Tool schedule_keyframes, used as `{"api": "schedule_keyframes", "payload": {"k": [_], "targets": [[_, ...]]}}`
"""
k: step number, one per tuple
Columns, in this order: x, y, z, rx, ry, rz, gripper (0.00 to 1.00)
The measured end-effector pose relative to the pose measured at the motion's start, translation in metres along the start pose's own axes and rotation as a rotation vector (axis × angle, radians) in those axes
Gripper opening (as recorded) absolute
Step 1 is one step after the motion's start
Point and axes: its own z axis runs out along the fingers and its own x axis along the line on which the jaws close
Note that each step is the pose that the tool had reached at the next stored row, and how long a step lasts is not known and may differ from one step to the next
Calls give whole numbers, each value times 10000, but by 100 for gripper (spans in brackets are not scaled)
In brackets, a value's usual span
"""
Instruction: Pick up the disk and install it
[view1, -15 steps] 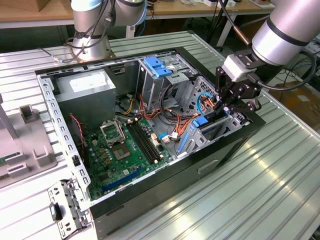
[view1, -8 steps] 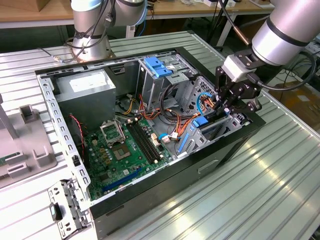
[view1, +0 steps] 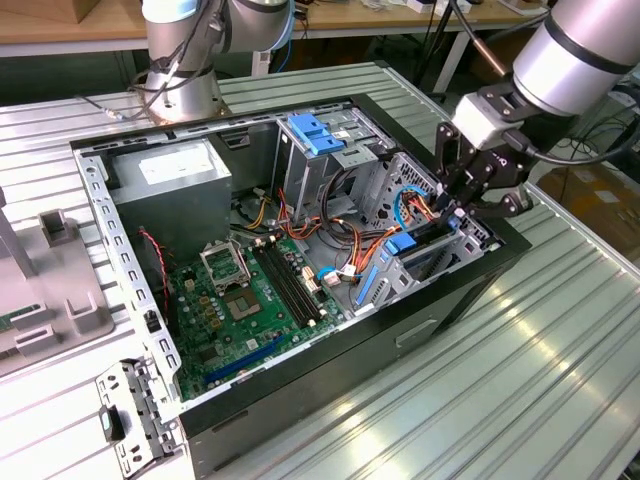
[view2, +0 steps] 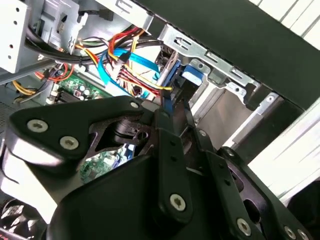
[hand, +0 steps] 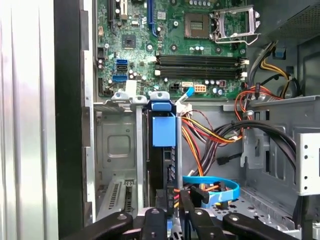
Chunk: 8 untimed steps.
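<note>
The gripper (view1: 462, 203) was part open at the disk (view1: 430, 248), which stood on edge in the drive cage (view1: 395, 275) of the computer case (view1: 470, 290), long axis running downward; no readable writing showed.

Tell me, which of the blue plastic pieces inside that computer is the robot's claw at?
The gripper is at the blue-railed disk standing on edge in the drive cage at the case's front, not the bigger blue latch atop the upright cage further back.

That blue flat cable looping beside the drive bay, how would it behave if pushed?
Probably floppy: the blue flat cable lies in a loose loop. Likely light, being a thin ribbon. It may spring back, since it bends smoothly.
</note>
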Motion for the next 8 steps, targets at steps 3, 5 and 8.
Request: {"api": "schedule_keyframes", "payload": {"k": [3,5,8], "targets": [[-31,-8,5,-32,-19,1,24],[-36,-28,15,-104,-29,12,16],[-36,-77,28,-217,-29,26,11]]}}
